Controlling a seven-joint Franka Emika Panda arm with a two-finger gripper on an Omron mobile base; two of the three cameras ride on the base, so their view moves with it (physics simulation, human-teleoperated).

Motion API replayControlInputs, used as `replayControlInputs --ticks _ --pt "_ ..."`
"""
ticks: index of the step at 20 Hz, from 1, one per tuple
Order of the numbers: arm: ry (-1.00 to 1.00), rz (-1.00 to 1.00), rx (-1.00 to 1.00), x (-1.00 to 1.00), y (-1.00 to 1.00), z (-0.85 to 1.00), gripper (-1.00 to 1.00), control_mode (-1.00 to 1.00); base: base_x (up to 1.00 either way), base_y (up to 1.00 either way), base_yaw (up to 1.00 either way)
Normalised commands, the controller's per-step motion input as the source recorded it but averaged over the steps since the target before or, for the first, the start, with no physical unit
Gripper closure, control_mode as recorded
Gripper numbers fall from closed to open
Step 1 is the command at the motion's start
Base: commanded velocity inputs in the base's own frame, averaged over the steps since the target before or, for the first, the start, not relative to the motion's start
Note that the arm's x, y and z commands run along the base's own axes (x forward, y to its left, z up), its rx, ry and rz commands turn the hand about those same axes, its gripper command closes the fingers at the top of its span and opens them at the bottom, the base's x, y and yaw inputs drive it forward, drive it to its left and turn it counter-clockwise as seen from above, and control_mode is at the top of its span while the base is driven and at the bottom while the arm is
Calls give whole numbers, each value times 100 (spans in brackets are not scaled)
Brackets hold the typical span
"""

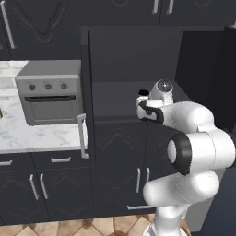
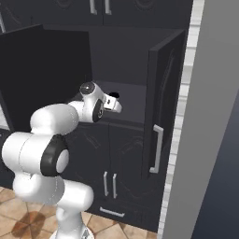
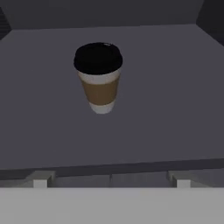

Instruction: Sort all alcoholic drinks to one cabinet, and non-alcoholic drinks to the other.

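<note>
My gripper [image 2: 115, 99] is at the mouth of the open grey-interior cabinet [image 1: 129, 55], jaws spread apart, nothing between them. The paper coffee cup [image 3: 99, 76] stands upright on the cabinet's grey floor [image 3: 175, 96], black lid on, ahead of my fingertips [image 3: 40, 183] and apart from them. Thick door [image 2: 161, 107] swung open on my right; toaster oven [image 1: 50, 92] on the marble counter [image 1: 27, 136] at left

No text, brand, number or sign can be read anywhere. The paper coffee cup [image 3: 99, 78] carries a plain brown sleeve with no print, and the toaster oven [image 1: 50, 92] left of the open cabinet shows three unmarked knobs.
</note>
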Motion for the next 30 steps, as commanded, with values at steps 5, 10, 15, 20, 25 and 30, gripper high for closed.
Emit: replayControlInputs --ticks 5,10,15,20,25,30 --pt "0 0 2 -100 0 11 -100 -100 0 0 0" --pt "2 0 4 -100 0 27 -100 -100 0 0 0" --pt "15 0 1 -100 0 37 -100 -100 0 0 0" --pt "24 0 0 -97 2 64 -100 -100 0 0 0" --pt "18 0 0 -99 0 54 -100 -100 0 0 0" --pt "7 1 0 -83 2 22 -100 -100 0 0 0"
